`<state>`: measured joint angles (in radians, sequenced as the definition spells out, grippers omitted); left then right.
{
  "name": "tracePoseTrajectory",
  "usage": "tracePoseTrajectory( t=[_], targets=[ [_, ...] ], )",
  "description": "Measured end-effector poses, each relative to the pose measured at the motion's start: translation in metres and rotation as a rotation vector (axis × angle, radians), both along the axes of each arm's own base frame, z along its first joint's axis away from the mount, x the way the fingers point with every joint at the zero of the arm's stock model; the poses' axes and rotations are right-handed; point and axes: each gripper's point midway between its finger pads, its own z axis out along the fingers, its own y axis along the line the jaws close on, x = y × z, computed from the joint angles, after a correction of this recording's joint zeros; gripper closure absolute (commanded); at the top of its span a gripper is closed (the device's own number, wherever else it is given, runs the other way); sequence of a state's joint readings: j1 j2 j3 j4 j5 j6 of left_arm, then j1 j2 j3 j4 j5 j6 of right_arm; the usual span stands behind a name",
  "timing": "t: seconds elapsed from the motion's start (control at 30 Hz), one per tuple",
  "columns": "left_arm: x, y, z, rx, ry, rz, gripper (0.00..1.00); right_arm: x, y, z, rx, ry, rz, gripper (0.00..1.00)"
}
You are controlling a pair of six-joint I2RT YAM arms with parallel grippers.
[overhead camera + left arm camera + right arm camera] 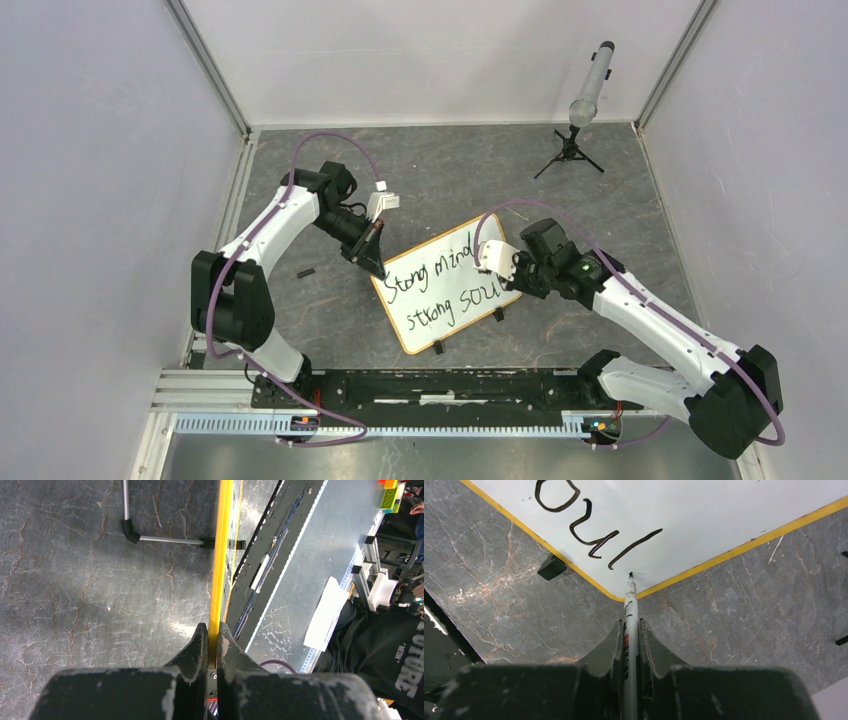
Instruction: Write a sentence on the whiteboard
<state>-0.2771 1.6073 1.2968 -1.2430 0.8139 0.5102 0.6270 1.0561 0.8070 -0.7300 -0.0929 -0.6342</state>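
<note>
The whiteboard (445, 290), white with a yellow-orange frame, lies tilted on the grey table and reads "Stong mind strong soul" in black. My left gripper (376, 262) is shut on its far left frame edge; in the left wrist view the thin yellow edge (218, 570) runs straight out from between the closed fingers of the left gripper (213, 632). My right gripper (629, 625) is shut on a grey marker (630, 607). The marker's black tip meets the board (704, 515) near its rounded corner, just below the last stroke of "soul". From above, the right gripper (508, 266) is over the board's right end.
A grey cylinder on a small black tripod (588, 90) stands at the back right. A small black piece (305, 272) lies on the table left of the board. Black feet (551, 567) stick out from the board's near long edge. A thin metal rod (165, 540) shows beside the board.
</note>
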Motion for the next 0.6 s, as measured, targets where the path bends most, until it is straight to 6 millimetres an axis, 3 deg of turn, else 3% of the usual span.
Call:
tracePoseTrajectory(
  t=[0.4, 0.5, 0.6],
  targets=[
    [0.000, 0.000, 0.000, 0.000, 0.000, 0.000, 0.96, -0.004, -0.003, -0.009, -0.018, 0.021, -0.001, 1.00],
    [0.000, 0.000, 0.000, 0.000, 0.000, 0.000, 0.84, -0.005, 0.001, -0.001, 0.003, 0.028, 0.012, 1.00],
    [0.000, 0.000, 0.001, 0.002, -0.006, 0.000, 0.60, -0.003, 0.011, 0.016, 0.049, 0.019, 0.034, 1.00]
  ],
)
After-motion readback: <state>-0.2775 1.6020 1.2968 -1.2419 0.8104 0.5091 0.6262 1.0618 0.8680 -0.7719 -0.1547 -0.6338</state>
